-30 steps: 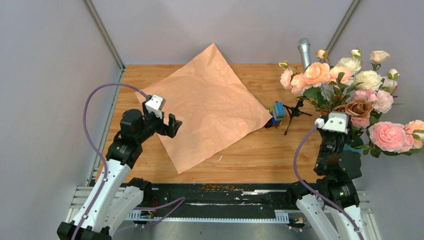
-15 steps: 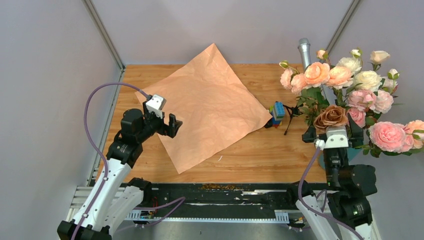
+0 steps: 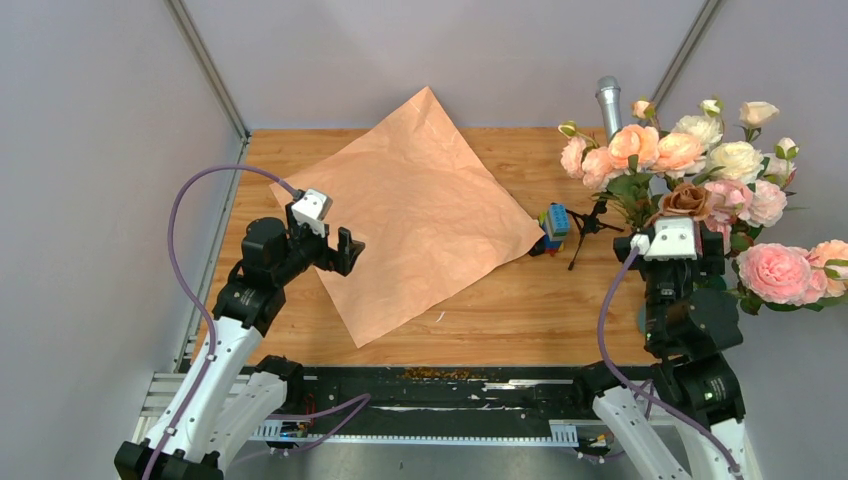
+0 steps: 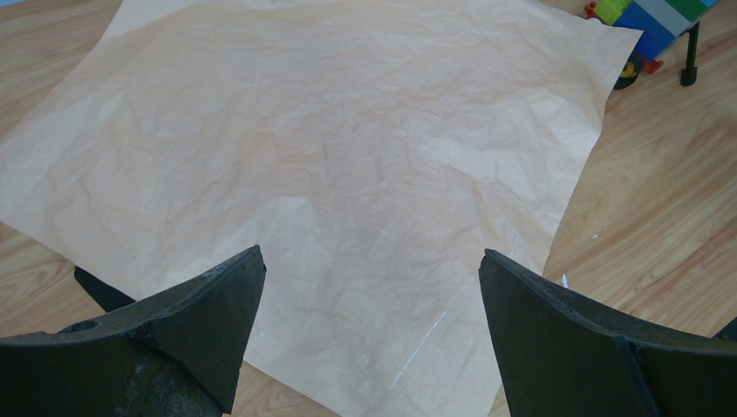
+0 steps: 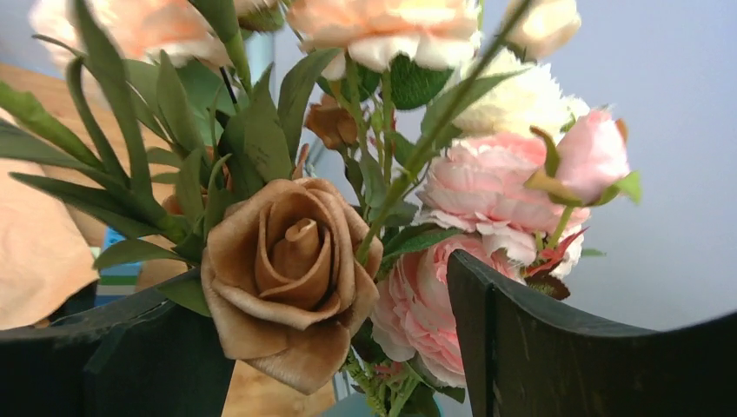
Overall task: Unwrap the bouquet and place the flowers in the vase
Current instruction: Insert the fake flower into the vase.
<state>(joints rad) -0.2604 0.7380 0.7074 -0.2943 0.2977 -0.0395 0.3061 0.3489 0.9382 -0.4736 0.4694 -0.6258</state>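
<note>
**Left claw** [image 4: 369,269]: the jaws are spread to full width with nothing between them. The claw hangs above the near-left part of a sheet of kraft paper [image 3: 420,215]. The sheet lies unfolded, flat and creased on the wooden counter [image 3: 520,300], with one corner pointing toward the back wall.

**Right claw** [image 5: 313,287]: the jaws are wide apart, and the claw is raised among the blooms at the right edge of the counter. A tan-brown rose [image 5: 291,261] sits in the gap. A clear space shows between the rose and the finger [image 5: 539,347] on the right of the wrist view. Contact with the other finger cannot be determined, and no grip is evident.

**Flowers** [image 3: 765,200]: these are pink and cream roses on leafy green stems. They stand upright in one cluster with larger peach-orange roses [image 3: 635,145], around and beyond the right claw.

**Vase** [image 5: 352,410]: only a teal sliver shows beneath the stems in the right wrist view. In the top view the right arm covers most of it.

**Other items:** between the paper and the flowers sits a toy of coloured bricks [image 3: 552,225], just beside the sheet's right corner. Next to it is a black tripod stand [image 3: 590,225] carrying a silver microphone [image 3: 608,100], which rises behind the blooms. Brown crumbs [image 3: 440,372] lie on the black rail at the counter's near edge.
</note>
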